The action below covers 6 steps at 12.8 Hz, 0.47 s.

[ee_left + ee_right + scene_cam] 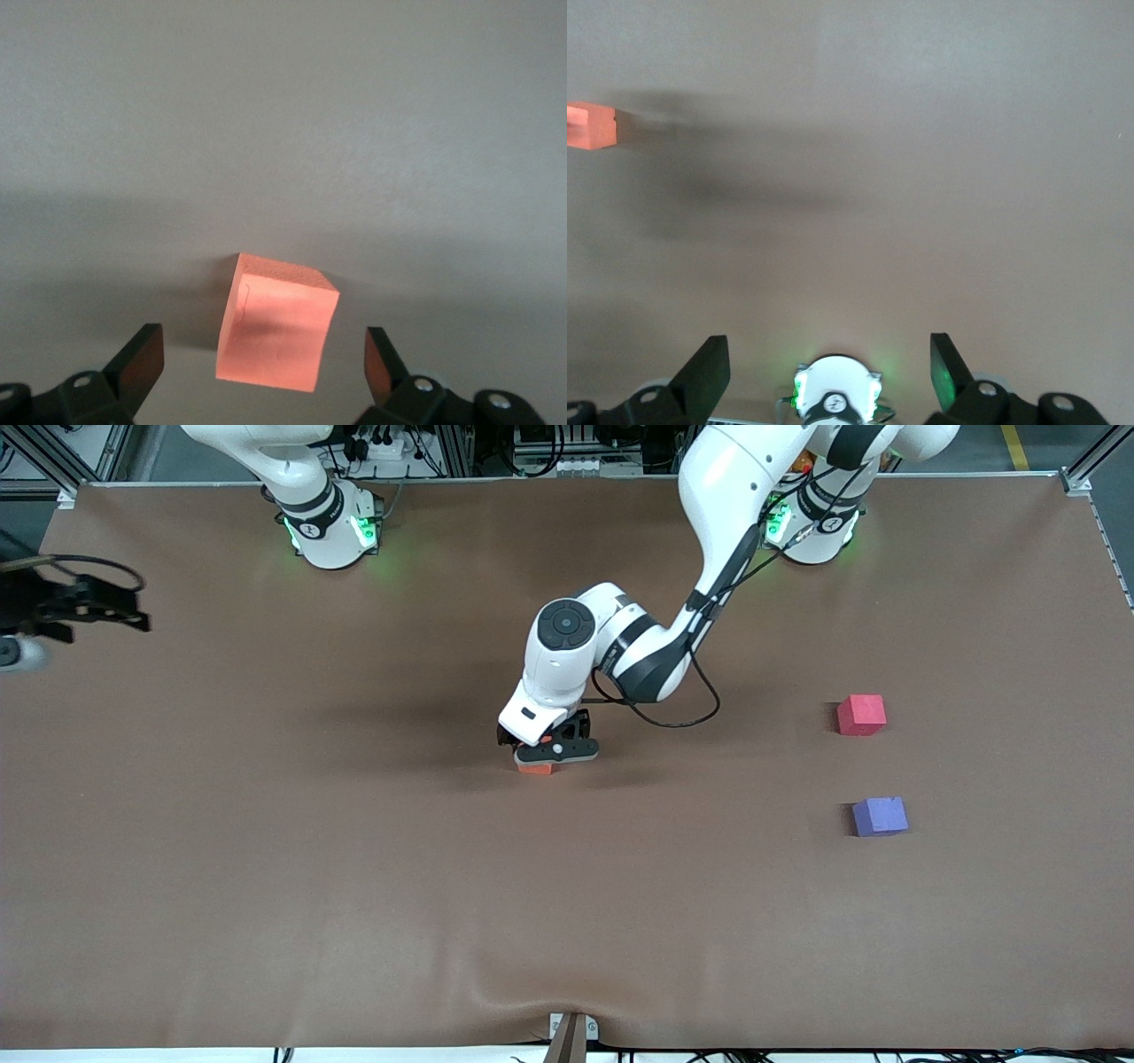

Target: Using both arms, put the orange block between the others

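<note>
The orange block sits on the table near its middle, under the left gripper, well below its spread fingers. The others lie well apart from it toward the left arm's end, one nearer the front camera. The right gripper hangs over the right arm's end.

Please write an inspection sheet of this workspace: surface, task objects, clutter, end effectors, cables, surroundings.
Surface: brown table cover, wrinkled at the edge nearest the front camera.
Job's things: orange block on the table mid-way; red cube and purple cube toward the left arm's end, apart.
Clutter: nothing seen.
End effectors: left end effector open, its fingers well above the orange block, not touching; right end effector open, empty, moving at the right arm's end.
Cables: black cable looping at the left arm's wrist.
Surroundings: metal frame, wiring.
</note>
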Each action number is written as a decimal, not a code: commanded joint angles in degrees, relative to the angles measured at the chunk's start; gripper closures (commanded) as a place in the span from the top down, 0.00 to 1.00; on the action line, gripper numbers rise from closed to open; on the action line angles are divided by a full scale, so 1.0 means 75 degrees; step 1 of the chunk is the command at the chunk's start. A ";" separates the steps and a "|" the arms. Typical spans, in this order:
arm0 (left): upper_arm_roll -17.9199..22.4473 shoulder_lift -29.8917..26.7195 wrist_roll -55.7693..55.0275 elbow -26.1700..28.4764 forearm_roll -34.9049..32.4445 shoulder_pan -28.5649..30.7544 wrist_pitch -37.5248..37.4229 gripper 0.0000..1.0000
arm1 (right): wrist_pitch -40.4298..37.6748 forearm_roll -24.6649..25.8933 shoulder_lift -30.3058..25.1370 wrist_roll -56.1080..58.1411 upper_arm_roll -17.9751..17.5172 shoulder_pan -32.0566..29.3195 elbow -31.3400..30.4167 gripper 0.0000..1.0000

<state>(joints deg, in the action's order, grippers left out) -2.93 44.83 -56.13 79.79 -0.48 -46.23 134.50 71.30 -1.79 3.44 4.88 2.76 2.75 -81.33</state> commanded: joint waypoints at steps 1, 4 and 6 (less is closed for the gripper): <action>0.0074 0.0255 -0.0203 -0.0091 -0.0486 -0.0105 -0.0004 1.00 | -0.0003 0.0062 -0.0761 -0.0287 0.0078 -0.0028 -0.0488 1.00; 0.0085 0.0502 -0.0192 -0.0138 -0.0487 -0.0187 0.0078 1.00 | 0.0044 0.0356 -0.1032 -0.0299 0.0170 -0.0155 -0.0466 1.00; 0.0085 0.0514 -0.0146 -0.0138 -0.0487 -0.0210 0.0230 1.00 | 0.0149 0.0285 -0.1021 -0.0310 0.0265 -0.0297 -0.0383 1.00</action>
<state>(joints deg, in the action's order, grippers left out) -2.90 48.27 -56.21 79.83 -2.76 -47.10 135.56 71.08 -0.07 -2.79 3.28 4.68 1.72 -82.40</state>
